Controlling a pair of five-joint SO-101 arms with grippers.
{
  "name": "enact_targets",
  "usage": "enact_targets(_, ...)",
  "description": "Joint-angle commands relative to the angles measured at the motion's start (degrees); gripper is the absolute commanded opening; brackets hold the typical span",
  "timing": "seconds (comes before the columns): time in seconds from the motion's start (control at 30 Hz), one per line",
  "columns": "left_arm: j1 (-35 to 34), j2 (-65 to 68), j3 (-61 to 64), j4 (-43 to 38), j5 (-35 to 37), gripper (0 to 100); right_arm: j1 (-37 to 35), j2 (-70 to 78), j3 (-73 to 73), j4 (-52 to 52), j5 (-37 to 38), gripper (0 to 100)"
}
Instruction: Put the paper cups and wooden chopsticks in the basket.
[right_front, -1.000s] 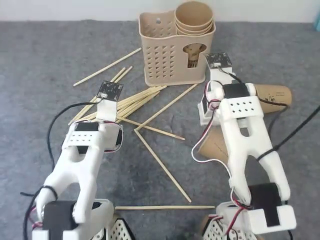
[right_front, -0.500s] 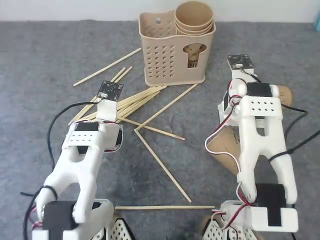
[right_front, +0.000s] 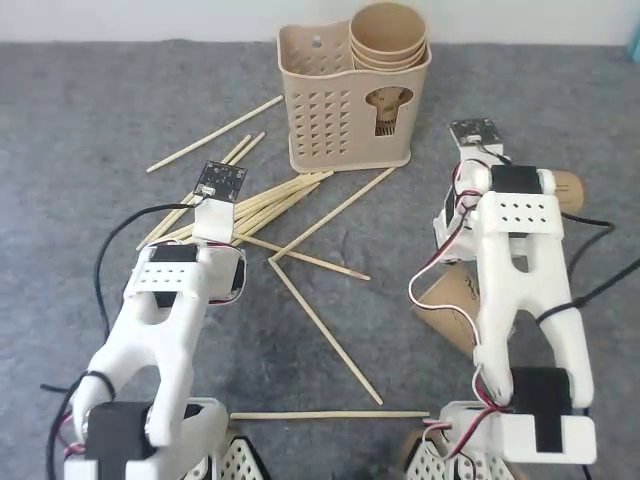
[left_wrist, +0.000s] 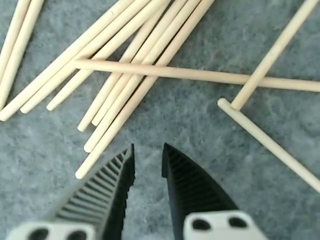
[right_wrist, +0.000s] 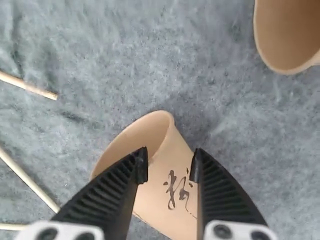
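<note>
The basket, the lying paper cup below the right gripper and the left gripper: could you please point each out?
basket (right_front: 335, 115), high view, on its perforated front wall.
paper cup (right_wrist: 165, 152), right wrist view, on its side wall near the rim.
left gripper (left_wrist: 148, 147), left wrist view, midway between its fingertips.

Grey carpeted bench (right_front: 80, 110)
A perforated basket (right_front: 330, 125) stands on it; wooden chopsticks (right_front: 280, 198) lie scattered, and two paper cups (right_front: 445, 318) lie on their sides.
</note>
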Motion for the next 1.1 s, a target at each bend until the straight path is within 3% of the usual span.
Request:
enact_targets(0.0,-0.3,-0.1,-2.4,0.3,-0.5,9,-2.6,0.3,-0.7,-1.1,1.1,15.8)
enact_targets(0.27,-0.3,-0.1,-2.4,0.3,-2.2,9,-4.2,7.7,-0.9,-1.5,1.1,15.0)
enact_targets(0.4,-0.3,-0.1,-2.4,0.3,-2.3,9,-2.5,8.0,-1.0,-0.8,2.6,0.0)
enact_targets(0.53,-0.3,-0.1,-2.4,0.3,-2.4,9,0.8,7.0,-3.8,2.0,4.7,0.2)
enact_targets(0.83,-0.3,0.0,-2.4,0.3,-2.4,9,5.8,-2.1,-17.9,14.4,4.7,0.6)
enact_targets(1.07,-0.3,0.1,-2.4,0.3,-2.2,9,5.6,-16.7,-22.0,10.8,2.7,0.6)
